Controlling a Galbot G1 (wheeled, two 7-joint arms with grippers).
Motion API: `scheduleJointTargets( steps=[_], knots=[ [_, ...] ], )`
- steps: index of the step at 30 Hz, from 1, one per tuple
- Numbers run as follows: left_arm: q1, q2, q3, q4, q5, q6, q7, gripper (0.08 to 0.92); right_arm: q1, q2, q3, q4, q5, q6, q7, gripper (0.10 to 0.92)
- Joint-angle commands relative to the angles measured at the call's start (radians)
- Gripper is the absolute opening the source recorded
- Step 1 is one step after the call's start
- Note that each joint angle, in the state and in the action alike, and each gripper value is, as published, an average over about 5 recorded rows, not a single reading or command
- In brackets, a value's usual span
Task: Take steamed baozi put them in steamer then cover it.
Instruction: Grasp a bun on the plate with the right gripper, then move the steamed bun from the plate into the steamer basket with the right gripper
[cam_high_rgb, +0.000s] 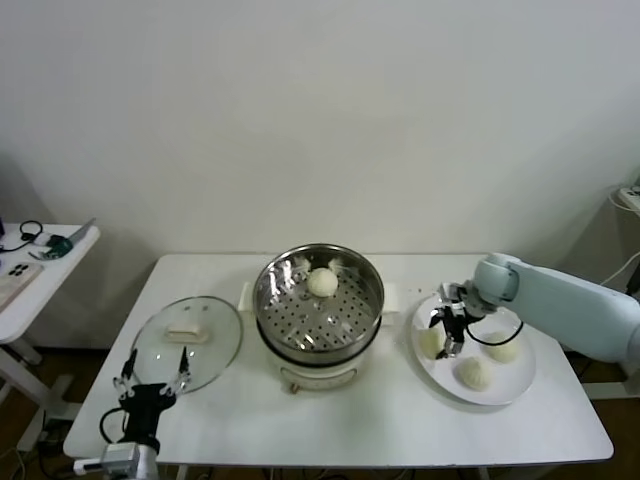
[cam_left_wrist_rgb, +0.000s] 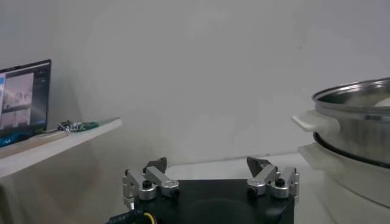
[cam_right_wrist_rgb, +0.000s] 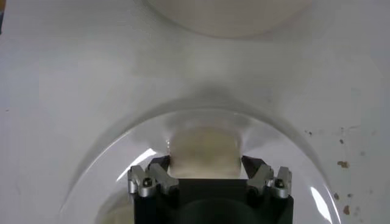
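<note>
The steamer (cam_high_rgb: 320, 352) stands mid-table with one baozi (cam_high_rgb: 322, 282) on its perforated tray. Three more baozi lie on the white plate (cam_high_rgb: 500, 388) at the right: one (cam_high_rgb: 430, 344) at the plate's left side, two others (cam_high_rgb: 503, 348) (cam_high_rgb: 473, 373) beside it. My right gripper (cam_high_rgb: 447, 338) is down on the leftmost one; in the right wrist view its fingers (cam_right_wrist_rgb: 159, 170) are open on both sides of that baozi (cam_right_wrist_rgb: 204, 152), which rests on the plate (cam_right_wrist_rgb: 116, 164). The glass cover (cam_high_rgb: 215, 350) lies flat left of the steamer. My left gripper (cam_high_rgb: 152, 378) waits open at the table's front left, also in its wrist view (cam_left_wrist_rgb: 207, 165).
A small side table (cam_high_rgb: 40, 275) with cables and devices stands off the left. The steamer's side and handle (cam_left_wrist_rgb: 317, 122) rise close beside my left gripper. The steamer's cream base (cam_right_wrist_rgb: 225, 15) shows just beyond the plate in the right wrist view.
</note>
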Motion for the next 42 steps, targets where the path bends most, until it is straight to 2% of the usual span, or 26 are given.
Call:
scheduleJointTargets(
  steps=[1, 10, 19, 30, 42],
  knots=[
    [-0.001, 0.000, -0.001, -0.001, 0.000, 0.000, 0.000, 0.823, -0.002, 0.005, 0.005, -0.009, -0.002, 0.001, -0.012, 0.743],
    [-0.001, -0.003, 0.002, -0.004, 0.000, 0.000, 0.000, 0.823, 0.079, -0.036, -0.014, 0.026, 0.064, -0.002, -0.003, 0.713],
    [0.003, 0.000, 0.007, -0.010, 0.001, 0.002, 0.000, 0.823, 0.468, -0.061, -0.225, 0.084, 0.249, 0.020, -0.027, 0.713],
    [0.001, 0.019, 0.031, -0.019, 0.063, -0.004, 0.000, 0.823, 0.806, 0.101, -0.417, 0.098, 0.534, 0.011, -0.038, 0.721],
    [0.006, 0.049, 0.046, -0.029, 0.056, 0.005, -0.001, 0.823, 0.674, 0.313, -0.297, 0.139, 0.599, -0.082, 0.049, 0.717]
  ],
)
